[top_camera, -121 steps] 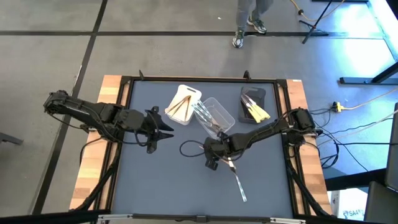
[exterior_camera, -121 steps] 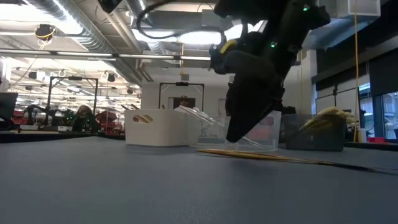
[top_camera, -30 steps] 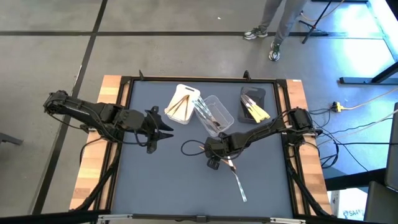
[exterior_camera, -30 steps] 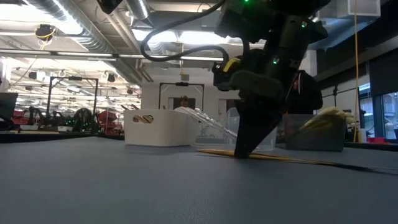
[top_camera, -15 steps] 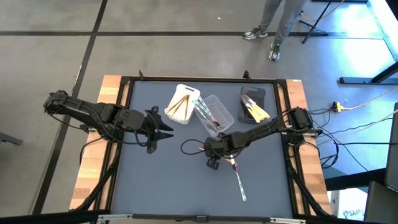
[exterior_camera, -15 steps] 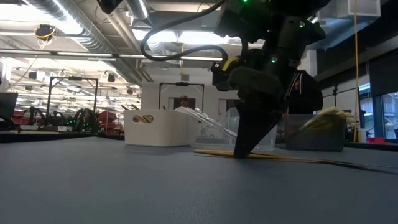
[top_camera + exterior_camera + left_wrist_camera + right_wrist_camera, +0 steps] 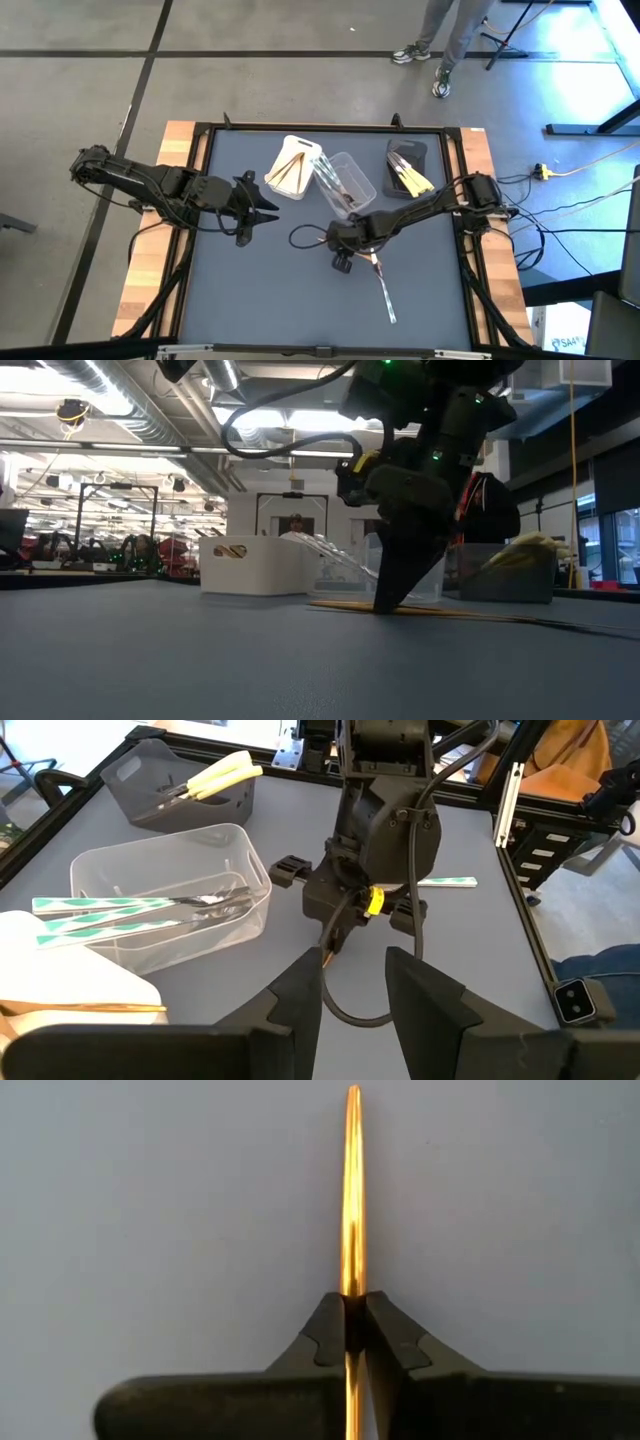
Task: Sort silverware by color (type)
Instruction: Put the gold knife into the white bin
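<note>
A slim gold-orange piece of silverware (image 7: 352, 1190) lies flat on the grey mat near the table's middle, with my right gripper (image 7: 352, 252) shut on it from above. In the low view it shows as a thin gold line (image 7: 450, 613) by the fingertips. A whitish, green-printed strip (image 7: 445, 881) lies at an angle to it on the gripper's near side. My left gripper (image 7: 268, 210) hangs open over the left part of the mat, holding nothing. My right gripper pinches the gold piece's thin shaft (image 7: 352, 1285) between its two fingertips. The fingers (image 7: 390, 595) come steeply from above and lie across the shaft. The piece rests along the mat, one end reaching out past the fingertips.
Three tubs stand at the back: a white one (image 7: 293, 167) with tan pieces, a clear one (image 7: 350, 180) with wrapped silver pieces, a dark grey one (image 7: 408, 165) with yellow pieces. A person's legs (image 7: 445, 40) show beyond the far edge.
My right gripper, which hung just above the gold piece a few seconds ago, has come down onto it. Over the last second it has shut on the piece and is still moving slowly.
</note>
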Robot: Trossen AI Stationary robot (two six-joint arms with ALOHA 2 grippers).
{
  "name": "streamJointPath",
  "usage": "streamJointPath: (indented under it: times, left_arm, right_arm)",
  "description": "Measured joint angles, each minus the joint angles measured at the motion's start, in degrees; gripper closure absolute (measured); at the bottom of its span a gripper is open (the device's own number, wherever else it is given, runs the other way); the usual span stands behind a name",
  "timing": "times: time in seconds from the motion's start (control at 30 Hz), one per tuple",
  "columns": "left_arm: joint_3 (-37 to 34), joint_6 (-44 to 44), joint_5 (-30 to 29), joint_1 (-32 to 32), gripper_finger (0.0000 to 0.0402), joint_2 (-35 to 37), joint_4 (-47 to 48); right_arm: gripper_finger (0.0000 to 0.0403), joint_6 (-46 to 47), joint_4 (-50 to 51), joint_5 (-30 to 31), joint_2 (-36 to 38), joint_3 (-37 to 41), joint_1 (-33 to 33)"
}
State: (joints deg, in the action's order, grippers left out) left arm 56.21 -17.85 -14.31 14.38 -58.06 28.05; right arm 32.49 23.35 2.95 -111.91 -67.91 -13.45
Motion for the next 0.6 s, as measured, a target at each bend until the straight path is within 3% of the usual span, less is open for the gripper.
streamJointPath:
  times: [0.6]
  left_arm:
    - [0.0,-0.1,0.0,0.0,0.0296,0.0,-0.4]
  right_arm:
    - [0.0399,-7.4,-3.1,-1.6,-0.3,-4.2,-0.1]
